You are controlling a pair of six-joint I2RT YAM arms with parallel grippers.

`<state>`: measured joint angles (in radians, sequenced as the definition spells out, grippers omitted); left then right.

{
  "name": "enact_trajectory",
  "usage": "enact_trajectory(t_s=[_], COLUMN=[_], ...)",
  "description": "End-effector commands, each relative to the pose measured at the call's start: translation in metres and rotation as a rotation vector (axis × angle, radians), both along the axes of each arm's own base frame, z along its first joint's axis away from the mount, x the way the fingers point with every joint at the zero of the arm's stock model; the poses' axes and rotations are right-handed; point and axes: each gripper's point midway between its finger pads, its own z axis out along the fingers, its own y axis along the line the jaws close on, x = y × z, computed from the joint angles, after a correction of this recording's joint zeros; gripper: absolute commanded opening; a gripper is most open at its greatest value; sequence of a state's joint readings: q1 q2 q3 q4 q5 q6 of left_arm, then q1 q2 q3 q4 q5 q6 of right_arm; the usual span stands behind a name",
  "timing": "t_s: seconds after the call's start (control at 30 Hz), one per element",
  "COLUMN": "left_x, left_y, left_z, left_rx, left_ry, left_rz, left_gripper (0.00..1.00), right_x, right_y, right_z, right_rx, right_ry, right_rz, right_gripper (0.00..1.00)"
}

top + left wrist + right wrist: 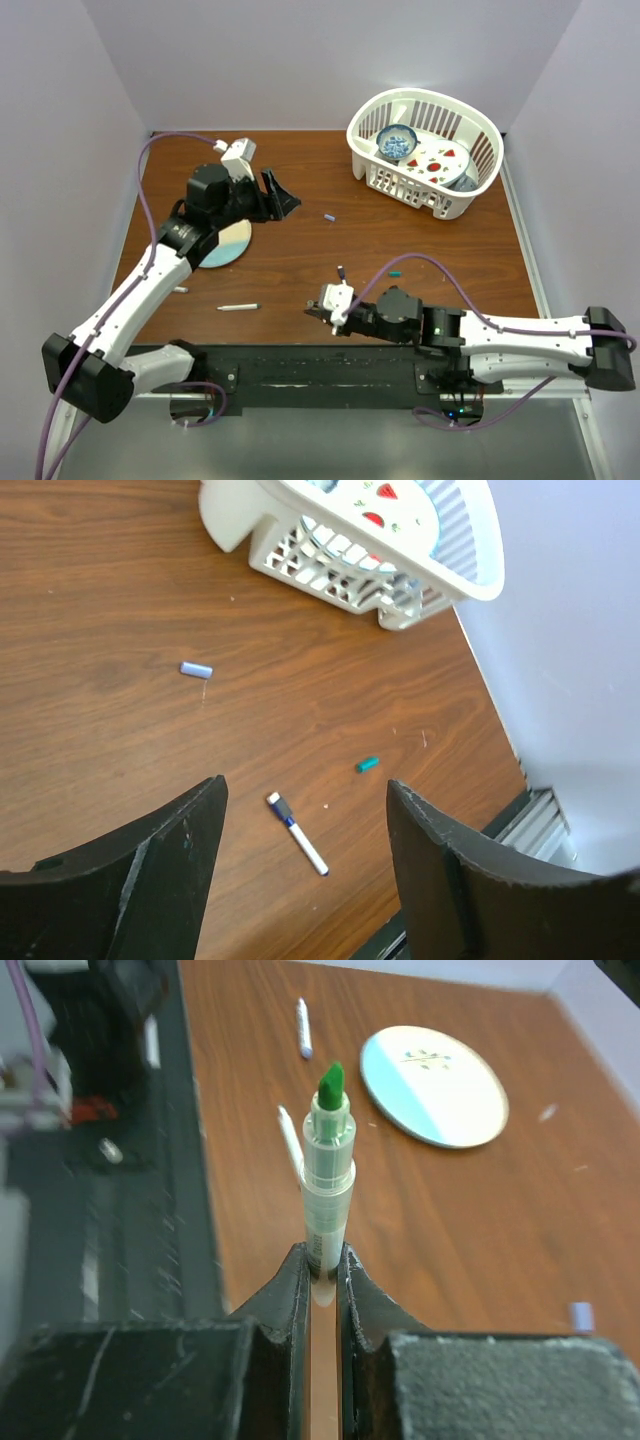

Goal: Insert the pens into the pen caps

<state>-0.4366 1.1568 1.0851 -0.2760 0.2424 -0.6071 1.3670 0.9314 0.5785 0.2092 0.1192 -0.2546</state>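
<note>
- The right end effector (323, 1260) is pinched narrow on the lower barrel of a slim white plastic pen with a green tip (328, 1150), at the near middle of the brown wooden desk (450, 240).
- The left end effector (278, 196) hangs wide and empty at the far left.
- A tiny teal tube cap (367, 765) lies right of centre, and a lavender cap (196, 669) lies farther back.
- The pen looks light, stiff and smooth, so it may twist. A low grip leaves its tip free.
- The caps look likely to roll, so pinch 1 across its closed end.

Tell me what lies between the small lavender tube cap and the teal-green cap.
Only bare wooden tabletop between lavender cap and teal-green cap, shown in the left wrist view.
</note>
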Motion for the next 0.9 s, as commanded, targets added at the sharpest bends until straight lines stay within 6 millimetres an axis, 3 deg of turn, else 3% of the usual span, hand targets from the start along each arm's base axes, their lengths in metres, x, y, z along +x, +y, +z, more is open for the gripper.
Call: enact_trajectory(t_s=[0.0,0.13,0.17,0.2,0.27,0.3,0.4,0.43,0.5,0.53,0.6,0.63,0.67,0.7,0.73,0.77,0.87], left_x=[-0.023,-0.027,-0.025,-0.013,0.001,0.013,0.038,0.050,0.067,0.082,0.101,0.117,0.133,0.141,0.155,0.172,0.202], left_y=[-0.011,0.009,0.017,0.034,0.053,0.071,0.100,0.104,0.111,0.116,0.121,0.130,0.133,0.136,0.146,0.149,0.167], left_z=[0.015,0.014,0.015,0.012,0.010,0.005,-0.005,-0.018,-0.020,-0.040,-0.046,-0.073,-0.065,-0.073,-0.101,-0.088,-0.110], left_rx=[-0.012,0.036,0.042,0.075,0.089,0.125,0.186,0.203,0.194,0.192,0.173,0.191,0.179,0.191,0.235,0.225,0.274], left_ry=[-0.170,-0.225,-0.235,-0.224,-0.194,-0.178,-0.124,-0.080,-0.052,0.010,0.057,0.131,0.129,0.163,0.224,0.204,0.244], left_rz=[-0.175,-0.102,-0.053,0.068,0.211,0.335,0.538,0.580,0.637,0.677,0.708,0.746,0.763,0.765,0.783,0.799,0.857], left_gripper=[0.69,0.69,0.69,0.70,0.70,0.69,0.66,0.65,0.60,0.59,0.57,0.57,0.57,0.57,0.57,0.57,0.56], right_x=[0.002,0.019,0.043,0.043,0.062,0.059,0.056,0.056,0.054,0.054,0.051,0.051,0.051,0.049,0.049,0.050,0.050], right_y=[0.019,0.023,0.015,0.014,0.007,0.008,0.008,0.007,0.004,0.002,-0.003,-0.005,-0.008,-0.012,-0.015,-0.018,-0.029], right_z=[0.018,0.018,0.017,0.016,0.008,0.008,0.009,0.010,0.013,0.014,0.020,0.021,0.023,0.028,0.028,0.030,0.030], right_rx=[0.136,0.235,0.273,0.283,0.311,0.307,0.294,0.294,0.285,0.284,0.287,0.290,0.299,0.310,0.307,0.312,0.313], right_ry=[0.325,0.611,0.665,0.733,0.861,0.894,0.939,0.950,0.957,0.957,0.948,0.942,0.936,0.924,0.909,0.894,0.854], right_rz=[-0.105,-0.128,-0.178,-0.151,-0.199,-0.168,-0.163,-0.168,-0.173,-0.178,-0.179,-0.185,-0.189,-0.188,-0.194,-0.206,-0.227], right_gripper=[0.00,0.00,0.00,0.00,0.00,0.00,0.00,0.00,0.00,0.00,0.00,0.00,0.00,0.00,0.00,0.00,0.00])
